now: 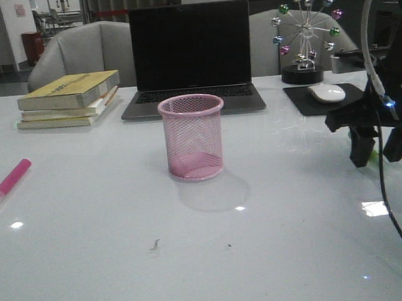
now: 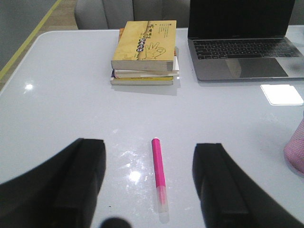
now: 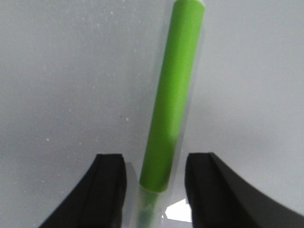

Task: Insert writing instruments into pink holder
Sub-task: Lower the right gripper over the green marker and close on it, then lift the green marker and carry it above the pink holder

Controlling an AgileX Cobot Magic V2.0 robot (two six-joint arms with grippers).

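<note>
My right claw (image 1: 376, 156) is low over the white table (image 1: 125, 254), its two black fingers (image 3: 107, 190) apart with a bright green highlighter (image 3: 173, 95) lying between them. In the right wrist view the green barrel runs straight out ahead of this claw, and its translucent whitish cap (image 3: 147, 209) sits in the gap between the fingers; neither finger is clearly touching it. In the front view only a sliver of green shows between the fingertips.

My left claw (image 2: 149, 190) is also spread wide, hovering above the table. A magenta pink highlighter (image 2: 158, 166) lies flat on the table between and just ahead of its fingers, touching neither, with its whitish cap (image 2: 163, 205) pointing back toward the claw. In the front view this marker (image 1: 8, 181) lies far out on my left side.

The pink wire-mesh holder (image 1: 193, 137) stands upright on the table, well apart from both claws and roughly between them, off to the left of my right claw and to the right of my left one. Nothing shows inside it.

Beyond the left claw sits a stack of books (image 2: 145, 52) with a yellow cover on top. Behind the holder is an open laptop (image 1: 190, 61) with a dark screen. Behind my right claw lie a white mouse (image 1: 327, 93) on a black mouse pad (image 1: 302, 104) and a small ferris-wheel ornament (image 1: 306, 27) with coloured balls.
</note>
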